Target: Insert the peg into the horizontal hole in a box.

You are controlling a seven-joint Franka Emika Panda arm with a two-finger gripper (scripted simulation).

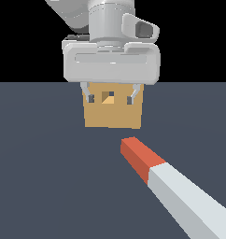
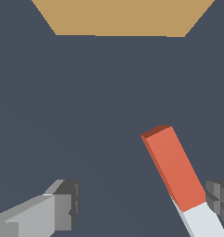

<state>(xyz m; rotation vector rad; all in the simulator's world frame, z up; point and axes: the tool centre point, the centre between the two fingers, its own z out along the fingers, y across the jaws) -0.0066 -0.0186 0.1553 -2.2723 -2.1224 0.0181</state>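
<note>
Grey-white peg [image 1: 180, 191], red-orange tip, lies flat on the floor, tip aimed toward 11 o'clock at the box [image 1: 113, 114] with its hole [image 1: 107, 97]. My gripper [image 1: 110, 99] hangs spread wide, empty. Peg looks rigid, light, smooth; I'd pinch the grey shaft mid-length.

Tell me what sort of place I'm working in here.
Likely a bare simulated test scene: a flat dark floor under a black void, with only a tan box, a peg and the gripper.

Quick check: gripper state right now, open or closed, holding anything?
Gripper: open and empty; the peg lies on the floor, apart from both fingers.
</note>
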